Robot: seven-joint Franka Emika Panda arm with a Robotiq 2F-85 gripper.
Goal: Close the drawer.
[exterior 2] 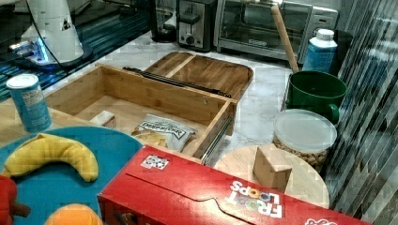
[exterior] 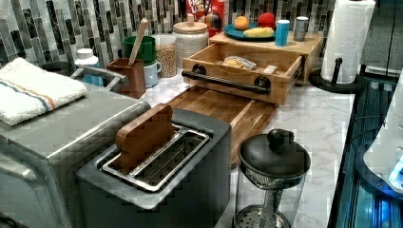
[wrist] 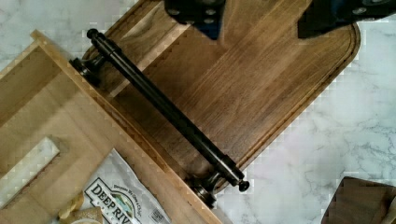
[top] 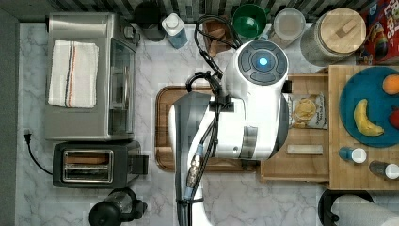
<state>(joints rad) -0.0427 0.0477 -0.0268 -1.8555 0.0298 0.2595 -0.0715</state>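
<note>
On the white marble surface [exterior: 313, 118], your shallow light-wood drawer [exterior 2: 141, 101] stands pulled fully out of the butcher-block cabinet, over the dark brown rounded tray [wrist: 261, 79]. It should be stiff and light, on side rails; push flat on the wooden front or the thin black bar handle [wrist: 163, 109]. The gripper [wrist: 261, 18] hovers above the tray, fingers spread, pinching nothing. A chip bag [exterior 2: 162, 131] lies inside. Fingertips show at the top edge of the wrist view.
</note>
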